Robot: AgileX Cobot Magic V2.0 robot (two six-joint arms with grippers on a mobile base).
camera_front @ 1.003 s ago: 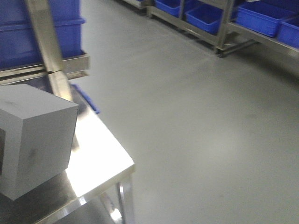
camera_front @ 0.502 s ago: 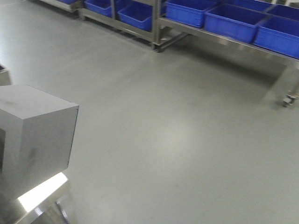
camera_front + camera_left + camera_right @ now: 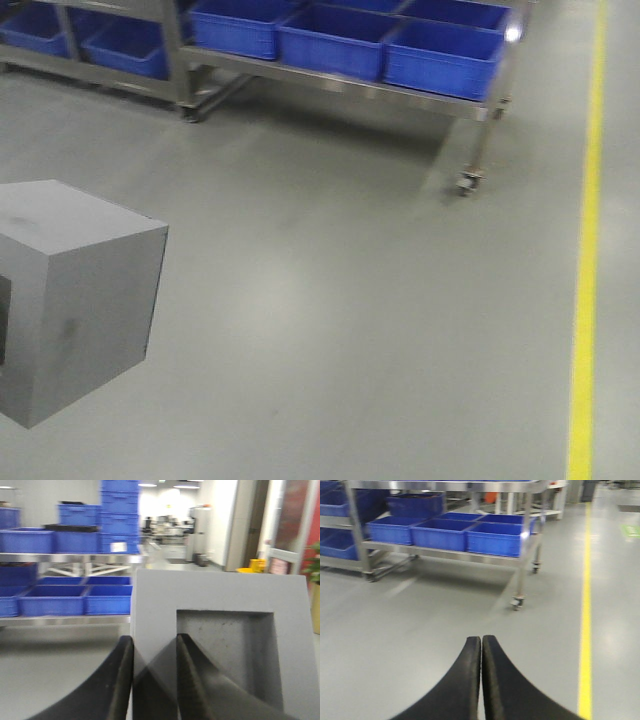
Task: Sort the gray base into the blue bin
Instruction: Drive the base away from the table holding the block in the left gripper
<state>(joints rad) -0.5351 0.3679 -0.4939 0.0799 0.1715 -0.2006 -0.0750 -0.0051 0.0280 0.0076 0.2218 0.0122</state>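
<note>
The gray base (image 3: 80, 290) is a matte gray cube held in the air over the floor at the left of the front view. In the left wrist view the gray base (image 3: 220, 592) fills the right half and shows its square recess. My left gripper (image 3: 153, 639) is shut on the wall of the block left of the recess, with one finger outside and one inside it. My right gripper (image 3: 481, 639) is shut and empty above bare floor. I cannot tell which crate in view, if any, is the blue bin.
A wheeled steel rack (image 3: 470, 110) with several blue crates (image 3: 445, 55) stands at the far side; it also shows in the right wrist view (image 3: 520, 560). A yellow floor line (image 3: 585, 250) runs along the right. A stacked blue crate with a pale card (image 3: 118, 546) sits on shelving.
The whole view has swung: the steel table under the gray base has left the view, the crate rack has slid left, and the yellow line has appeared. The block keeps its place in view.
</note>
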